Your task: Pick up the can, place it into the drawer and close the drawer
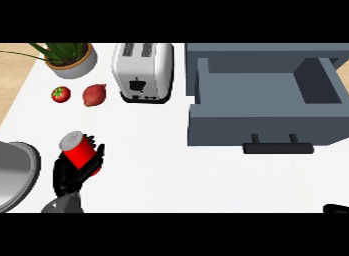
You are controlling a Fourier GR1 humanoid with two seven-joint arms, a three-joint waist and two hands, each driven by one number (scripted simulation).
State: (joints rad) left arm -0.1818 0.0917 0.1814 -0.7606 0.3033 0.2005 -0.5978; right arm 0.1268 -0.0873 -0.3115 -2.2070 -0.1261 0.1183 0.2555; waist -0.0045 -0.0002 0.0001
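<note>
The left hand [75, 172] has its fingers curled round the red can [79, 151] at the counter's [155, 165] lower left, well apart from the open grey drawer [269, 105] on the right. Right hand [342, 209] – only a bit shows at the btm right edge, fingers cannot tell.

Potted plant [70, 56] top left; tomato [60, 94] beside onion [95, 95]; white toaster [142, 72] right of them.
</note>
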